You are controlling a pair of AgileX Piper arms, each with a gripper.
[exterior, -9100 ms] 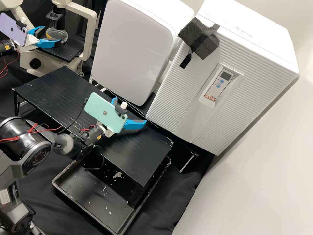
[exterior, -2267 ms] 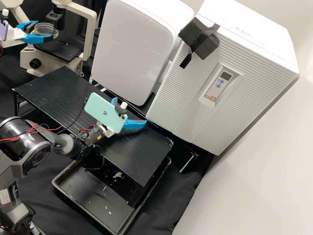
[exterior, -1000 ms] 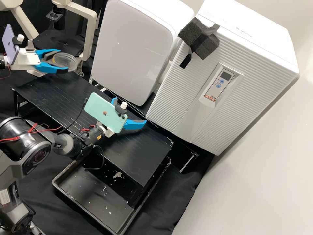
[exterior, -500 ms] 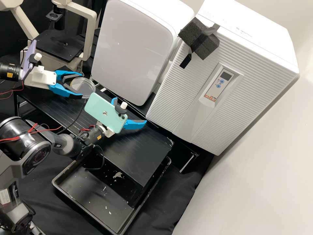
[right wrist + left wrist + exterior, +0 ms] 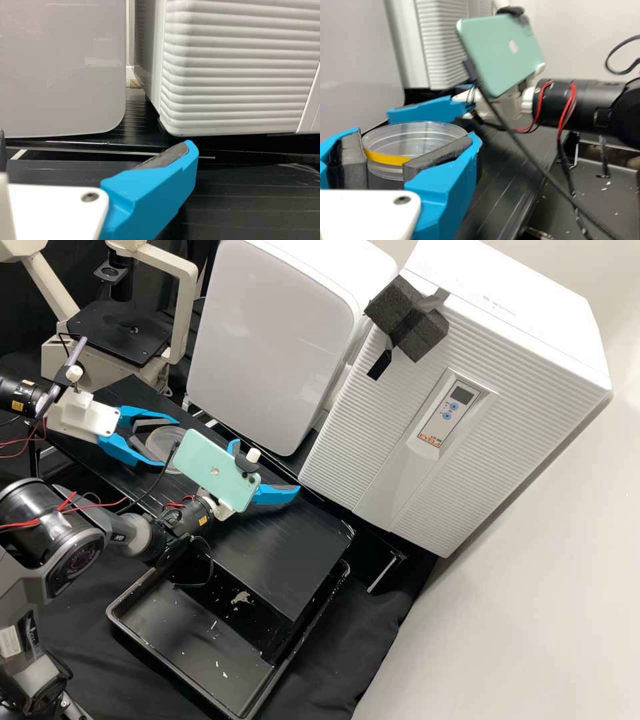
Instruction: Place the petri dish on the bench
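Clear plastic, round and shallow: the petri dish (image 5: 165,448) is between the fingers of the left gripper (image 5: 171,441), over the slatted black bench (image 5: 287,557). Whether its base touches the bench cannot be determined. In the left wrist view, a yellow band (image 5: 387,158) runs along part of the dish's side; contents, if any, cannot be made out through the plastic.

Second container: a black tray (image 5: 167,667), partly under the bench edge. Pale flakes and one larger pale patch (image 5: 241,599) lie on its floor.

Jaws, left: clamped on the dish, the dark pads (image 5: 437,159) bearing on opposite sides of its wall. Dish attitude: roughly level, rim up between the pads. Jaws, right: set well apart, with nothing between them; that gripper (image 5: 265,465) is above the bench, near the dish and behind the green phone (image 5: 215,467).

By view: the high view records the microscope (image 5: 183,317) and a dark foam block (image 5: 408,319) fixed to the ribbed white cabinet (image 5: 360,433). The right wrist view records the narrow gap between that cabinet and the smooth-fronted one (image 5: 60,65). The left wrist view records a dark cable (image 5: 520,145) hanging from the green phone.
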